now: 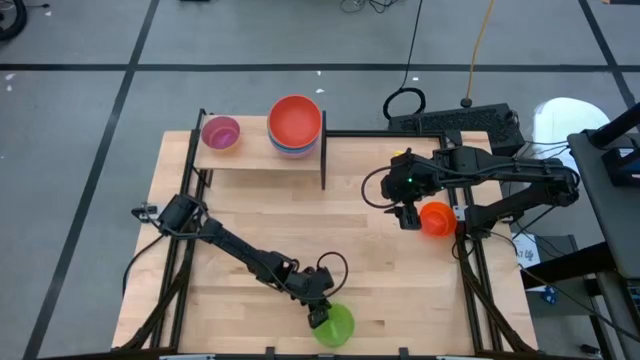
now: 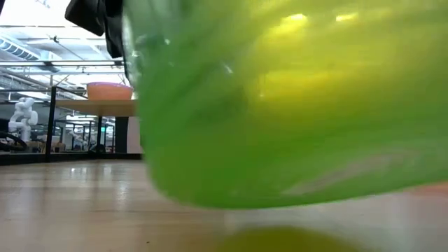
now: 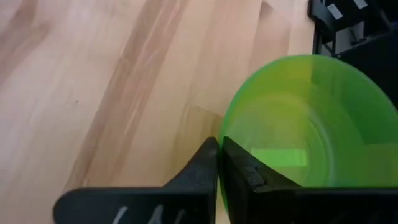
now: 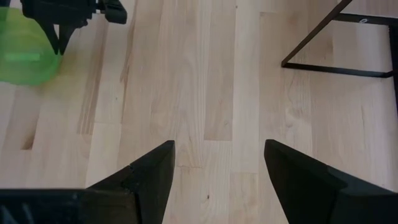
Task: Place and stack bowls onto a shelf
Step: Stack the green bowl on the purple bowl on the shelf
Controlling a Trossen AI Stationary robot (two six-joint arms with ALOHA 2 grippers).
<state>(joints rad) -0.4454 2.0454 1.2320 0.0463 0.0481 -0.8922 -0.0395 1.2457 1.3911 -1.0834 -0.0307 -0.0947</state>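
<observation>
Left gripper (image 1: 322, 316) jaws clamped together, low; right gripper (image 4: 214, 163) jaws apart.

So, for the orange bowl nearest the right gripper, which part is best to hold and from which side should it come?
Probably the rim. The orange bowl sits mouth up on the table, so one finger can go inside and one outside, coming from above. The right gripper, open, is high above and out past its shelf-facing edge, the nearest part. The left gripper holds the green bowl by its rim likewise.

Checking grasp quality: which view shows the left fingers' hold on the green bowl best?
Left wrist view: the fingers pinch the green bowl at its rim. High view shows the hold small, right wrist view distant, low view only the bowl's side filling the frame.
</observation>
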